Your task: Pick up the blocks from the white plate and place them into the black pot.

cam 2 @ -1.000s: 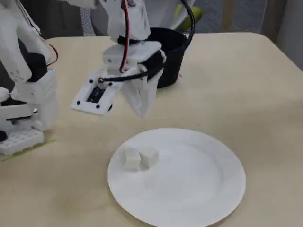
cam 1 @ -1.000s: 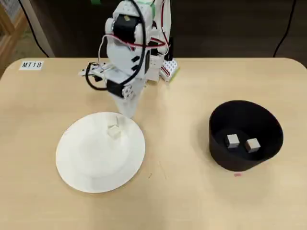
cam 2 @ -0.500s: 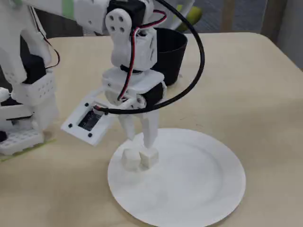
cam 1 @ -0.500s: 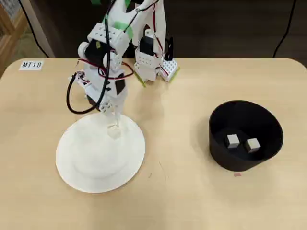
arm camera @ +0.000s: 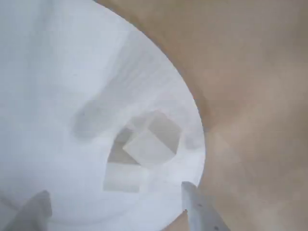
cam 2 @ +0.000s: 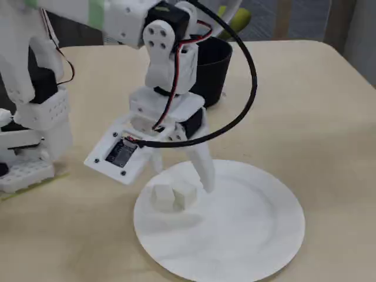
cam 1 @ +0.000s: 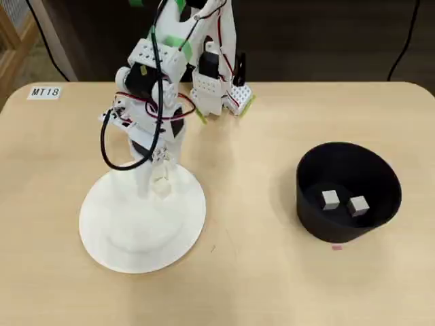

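Since a second ago I have brought the arm down from above the table onto the plate's far rim, and the fingers have parted. My gripper (cam 2: 179, 179) hangs spread over the two blocks left on the white plate (cam 2: 252, 235); in the wrist view one fingertip (arm camera: 199, 211) shows at the lower right and the other at the lower left, with the pair between them. Nothing is pinched yet. The blocks on the plate (cam 2: 170, 196) sit touching each other near its far left edge in the fixed view, one of them tilted against the other in the wrist view (arm camera: 149, 142).

Out to the right of the overhead view, well apart from the plate, the black pot (cam 1: 309, 204) holds two blocks (cam 1: 343, 202) side by side on its floor. By my reckoning the job is half done: two delivered, two to fetch.
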`<control>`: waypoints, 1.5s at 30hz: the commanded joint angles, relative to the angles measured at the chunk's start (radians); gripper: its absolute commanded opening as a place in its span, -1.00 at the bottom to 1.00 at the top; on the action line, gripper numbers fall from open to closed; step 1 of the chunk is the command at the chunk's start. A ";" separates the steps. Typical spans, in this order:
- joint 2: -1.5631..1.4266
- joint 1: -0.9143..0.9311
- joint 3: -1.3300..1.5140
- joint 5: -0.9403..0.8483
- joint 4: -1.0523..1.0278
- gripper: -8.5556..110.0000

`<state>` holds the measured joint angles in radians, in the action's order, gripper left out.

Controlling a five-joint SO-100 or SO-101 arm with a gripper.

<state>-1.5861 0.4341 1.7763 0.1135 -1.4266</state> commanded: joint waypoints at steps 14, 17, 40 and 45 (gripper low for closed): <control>0.095 -0.005 -0.046 0.009 0.107 -0.25; 0.115 -0.005 -0.046 0.015 0.133 -0.32; -0.078 -0.046 -0.048 -0.028 0.416 -0.90; -0.249 -0.089 -0.048 -0.009 0.543 -0.90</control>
<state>-1.7150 0.3682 1.7763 0.0997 -0.9388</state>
